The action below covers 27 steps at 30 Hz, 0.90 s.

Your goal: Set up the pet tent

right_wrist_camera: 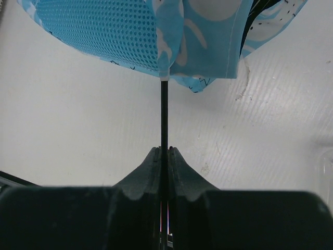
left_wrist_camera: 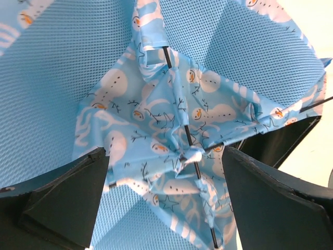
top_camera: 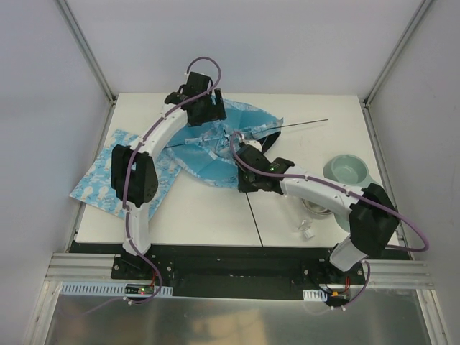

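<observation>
The pet tent (top_camera: 208, 147) lies slumped on the white table, blue snowman-print fabric with turquoise mesh panels. In the left wrist view its thin black poles (left_wrist_camera: 182, 125) cross at a fabric knot (left_wrist_camera: 188, 154). My left gripper (left_wrist_camera: 166, 179) hovers over that crossing, open wide, one finger (left_wrist_camera: 67, 200) on each side of the fabric and nothing held. It sits at the tent's far side (top_camera: 213, 117). My right gripper (right_wrist_camera: 164, 151) is shut on a black pole (right_wrist_camera: 164, 112) that comes out from under the tent's hem, at the tent's near right edge (top_camera: 246, 174). Another pole end (top_camera: 302, 123) juts out to the right.
A flat light-blue printed mat (top_camera: 104, 183) lies at the left, partly under the left arm and over the table's edge. A pale green bowl (top_camera: 346, 171) stands at the right. Small clear plastic pieces (top_camera: 307, 230) lie near the right arm.
</observation>
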### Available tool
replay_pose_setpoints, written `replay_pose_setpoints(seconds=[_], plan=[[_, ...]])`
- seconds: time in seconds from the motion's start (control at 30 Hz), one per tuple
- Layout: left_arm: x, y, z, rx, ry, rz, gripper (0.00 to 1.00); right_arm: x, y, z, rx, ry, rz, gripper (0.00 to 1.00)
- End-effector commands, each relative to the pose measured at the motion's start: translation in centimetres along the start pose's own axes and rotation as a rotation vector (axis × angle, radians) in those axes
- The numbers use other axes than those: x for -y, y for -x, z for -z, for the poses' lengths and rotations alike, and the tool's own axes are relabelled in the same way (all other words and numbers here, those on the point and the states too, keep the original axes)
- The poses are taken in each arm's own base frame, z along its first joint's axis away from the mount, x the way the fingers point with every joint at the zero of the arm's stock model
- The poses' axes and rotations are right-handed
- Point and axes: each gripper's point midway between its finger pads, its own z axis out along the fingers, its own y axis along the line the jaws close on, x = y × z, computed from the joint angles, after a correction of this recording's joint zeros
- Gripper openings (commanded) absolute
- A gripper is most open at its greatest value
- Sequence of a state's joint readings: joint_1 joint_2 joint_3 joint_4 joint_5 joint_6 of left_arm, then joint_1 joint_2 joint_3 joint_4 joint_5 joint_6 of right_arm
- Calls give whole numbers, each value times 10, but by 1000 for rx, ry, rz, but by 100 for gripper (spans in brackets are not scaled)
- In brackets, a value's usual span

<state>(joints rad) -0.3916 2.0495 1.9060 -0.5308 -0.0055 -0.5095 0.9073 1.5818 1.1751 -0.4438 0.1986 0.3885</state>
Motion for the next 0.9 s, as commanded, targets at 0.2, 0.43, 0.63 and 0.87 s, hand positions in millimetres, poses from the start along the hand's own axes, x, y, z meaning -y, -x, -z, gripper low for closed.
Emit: replay_pose_setpoints(seconds=[0.2,0.43,0.63,0.87], plan=[[-22,56,116,217,0,64,92,-29,53,4,121,41,-86,0],[-32,16,151,135,-115,59,91,-36,73,2,201,74,-143,0],[-33,-29,171,88,-204,28,90,-47,105,13,318,126,-201,0],[-22,-66,218,115,-375,-32,90,-58,144,22,451,165,-278,0]])
